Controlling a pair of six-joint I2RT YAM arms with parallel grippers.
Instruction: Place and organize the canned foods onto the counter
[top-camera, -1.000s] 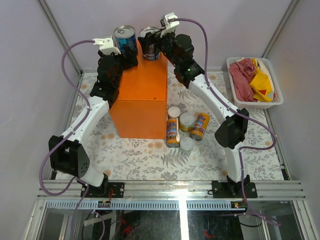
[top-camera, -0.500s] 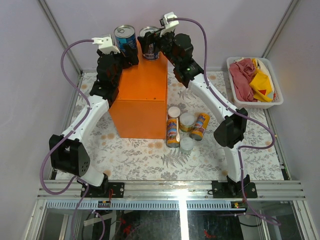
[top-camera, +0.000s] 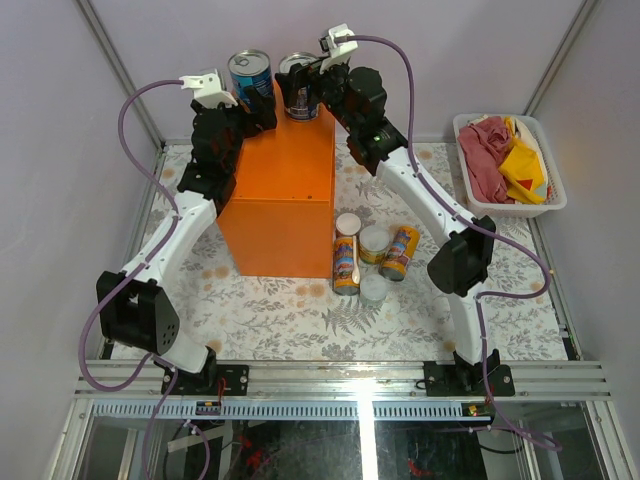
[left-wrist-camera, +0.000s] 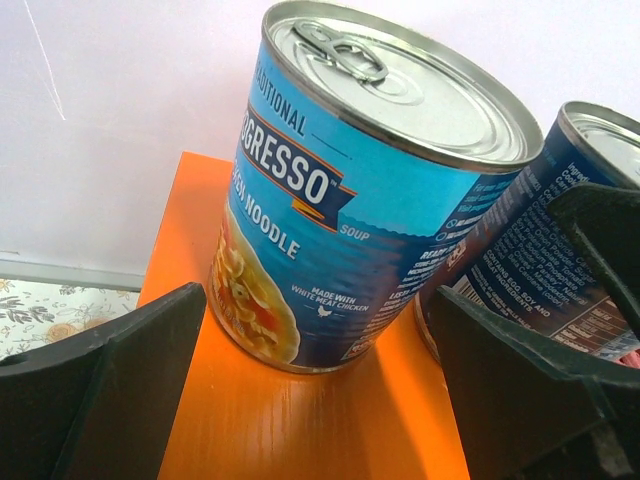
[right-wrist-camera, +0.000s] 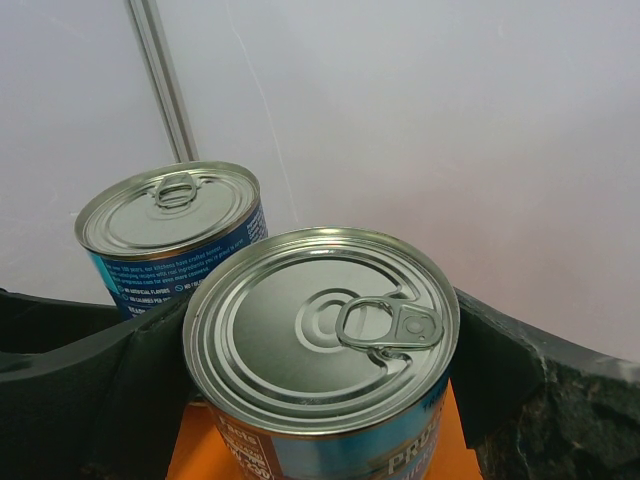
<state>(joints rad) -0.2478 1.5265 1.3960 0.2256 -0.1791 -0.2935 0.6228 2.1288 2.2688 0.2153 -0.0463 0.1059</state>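
Left wrist view: your left hand sits wide, clear of left blue can on orange box; right hand wide around right blue can.

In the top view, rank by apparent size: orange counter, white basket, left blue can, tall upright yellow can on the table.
1. orange counter
2. white basket
Unranked: left blue can and tall upright yellow can; the blue one stands raised on the counter, perhaps nearer the camera.

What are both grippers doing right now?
Left gripper: open, jaws clear of the soup can.
Right gripper: open, jaws flanking the second can.
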